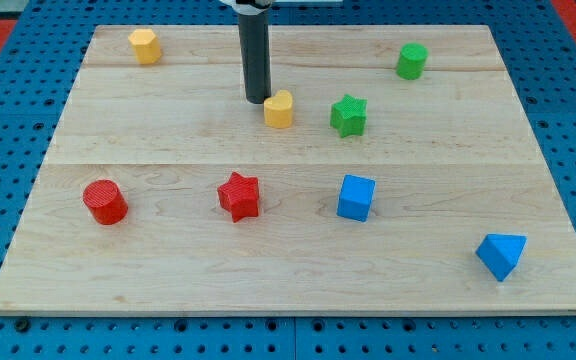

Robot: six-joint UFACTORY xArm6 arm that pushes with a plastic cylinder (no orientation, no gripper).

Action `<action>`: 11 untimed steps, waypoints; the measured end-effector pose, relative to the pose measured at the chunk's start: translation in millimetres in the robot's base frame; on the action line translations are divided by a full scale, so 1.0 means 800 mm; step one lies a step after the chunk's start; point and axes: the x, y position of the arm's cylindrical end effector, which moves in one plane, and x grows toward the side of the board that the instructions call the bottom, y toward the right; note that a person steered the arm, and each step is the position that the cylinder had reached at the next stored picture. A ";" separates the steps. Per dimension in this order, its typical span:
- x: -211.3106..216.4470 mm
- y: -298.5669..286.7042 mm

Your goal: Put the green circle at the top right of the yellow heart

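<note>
The green circle (412, 61) stands near the view's top right of the wooden board (168, 270). The yellow heart (279, 109) sits near the board's upper middle, well to the left of and below the green circle. My tip (258, 100) rests on the board just left of the yellow heart, almost touching it. The rod rises straight up from there to the view's top edge.
A green star (348, 116) lies just right of the yellow heart. A yellow hexagon (145, 46) is at the top left. A red circle (104, 202), a red star (239, 196) and a blue cube (356, 197) line the lower half. A blue triangle (500, 255) is at the bottom right.
</note>
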 end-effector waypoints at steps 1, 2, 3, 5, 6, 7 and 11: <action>0.004 0.040; -0.018 0.115; -0.030 0.117; -0.008 0.247; -0.020 0.271; -0.026 0.295; -0.101 0.215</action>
